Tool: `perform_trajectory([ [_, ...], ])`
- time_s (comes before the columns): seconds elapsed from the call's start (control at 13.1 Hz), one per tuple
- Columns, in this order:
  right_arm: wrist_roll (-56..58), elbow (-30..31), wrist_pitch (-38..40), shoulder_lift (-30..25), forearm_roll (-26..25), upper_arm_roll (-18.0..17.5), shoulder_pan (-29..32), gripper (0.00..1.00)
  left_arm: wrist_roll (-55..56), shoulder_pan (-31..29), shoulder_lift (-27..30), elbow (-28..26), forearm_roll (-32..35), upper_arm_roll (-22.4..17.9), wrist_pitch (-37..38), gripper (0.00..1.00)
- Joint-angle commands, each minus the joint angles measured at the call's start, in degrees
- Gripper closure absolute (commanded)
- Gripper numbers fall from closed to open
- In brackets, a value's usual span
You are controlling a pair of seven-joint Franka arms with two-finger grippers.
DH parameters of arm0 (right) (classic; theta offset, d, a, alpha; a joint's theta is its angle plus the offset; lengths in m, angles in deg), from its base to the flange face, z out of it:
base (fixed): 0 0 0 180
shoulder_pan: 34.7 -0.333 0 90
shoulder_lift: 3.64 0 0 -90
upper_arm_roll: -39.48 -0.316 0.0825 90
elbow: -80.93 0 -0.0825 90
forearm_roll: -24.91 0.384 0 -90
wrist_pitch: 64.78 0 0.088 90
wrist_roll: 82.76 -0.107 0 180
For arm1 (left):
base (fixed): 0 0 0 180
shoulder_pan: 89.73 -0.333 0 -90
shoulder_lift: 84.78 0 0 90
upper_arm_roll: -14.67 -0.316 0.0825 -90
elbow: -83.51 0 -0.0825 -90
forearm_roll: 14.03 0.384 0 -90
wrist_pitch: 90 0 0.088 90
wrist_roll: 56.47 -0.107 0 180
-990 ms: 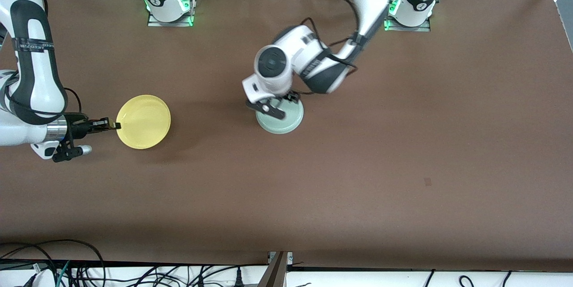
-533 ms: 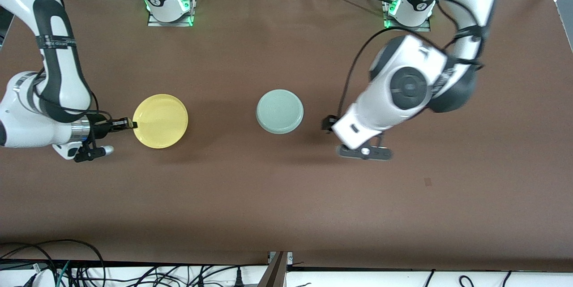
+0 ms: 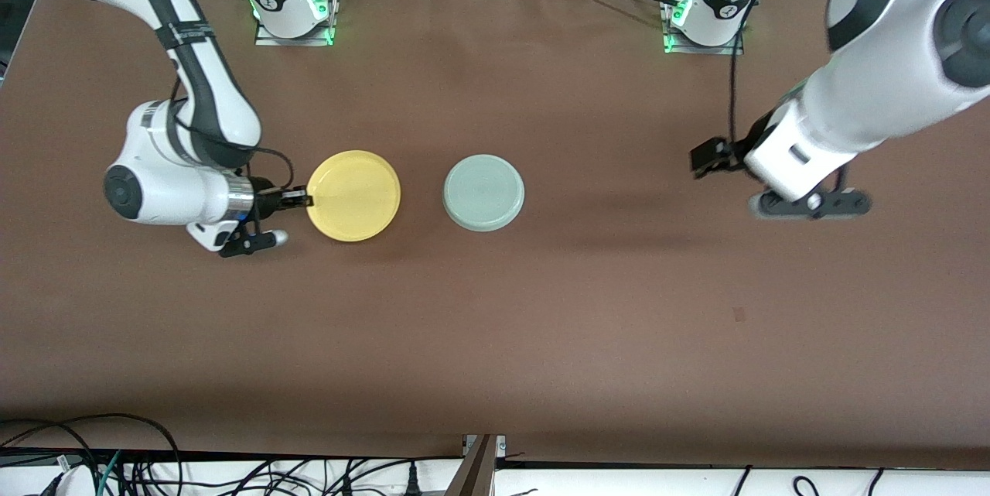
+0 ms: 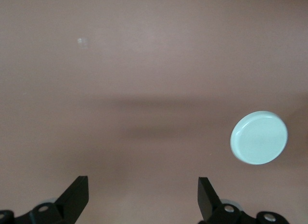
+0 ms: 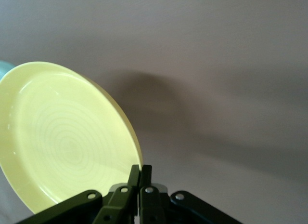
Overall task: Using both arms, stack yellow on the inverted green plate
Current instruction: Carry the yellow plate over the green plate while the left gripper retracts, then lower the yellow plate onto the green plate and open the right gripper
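The green plate (image 3: 483,192) lies upside down on the table's middle, its flat underside up; it also shows in the left wrist view (image 4: 259,137). The yellow plate (image 3: 353,195) is beside it toward the right arm's end, rim up and apart from it. My right gripper (image 3: 305,200) is shut on that plate's rim, and the right wrist view shows the pinch (image 5: 140,171) on the yellow plate (image 5: 62,137). My left gripper (image 3: 808,203) hangs open over bare table toward the left arm's end, with nothing between its fingers (image 4: 77,197).
Brown table cloth (image 3: 588,341) covers the whole surface. Both arm bases (image 3: 292,1) stand along the edge farthest from the front camera. Cables (image 3: 116,457) hang along the edge nearest to it.
My right arm has carried the yellow plate toward the green plate. My left arm has pulled away from the green plate toward its own end of the table, staying open.
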Motion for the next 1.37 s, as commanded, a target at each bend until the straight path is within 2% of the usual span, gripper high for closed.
perform_trajectory([
  [0.0,-1.0,7.4,-6.6,-3.2,2.4,-4.4,0.6,1.00,-1.6,-1.2,13.6,-17.5,4.3,0.6,-5.3,0.00],
  [0.3,-12.9,12.2,-17.4,-4.4,2.8,-14.0,0.5,1.00,-5.4,-6.9,21.3,-31.1,4.4,0.6,-16.2,0.00],
  [0.38,-15.4,12.8,-19.8,-4.1,2.7,-15.5,0.3,1.00,-6.7,-8.5,22.0,-33.2,4.3,0.6,-18.9,0.00],
  [0.53,-18.8,13.9,-23.7,-3.4,2.8,-15.9,-2.7,1.00,-7.0,-12.0,21.8,-34.2,3.2,0.6,-21.5,0.00],
  [0.84,-25.6,14.3,-30.7,-0.4,2.7,-15.8,-8.1,1.00,-7.0,-14.1,21.8,-35.0,1.1,0.4,-23.5,0.00],
  [1.29,-27.9,13.9,-35.9,3.1,2.7,-15.8,-10.9,1.00,-7.9,-15.6,20.1,-34.2,1.2,0.1,-26.5,0.00],
])
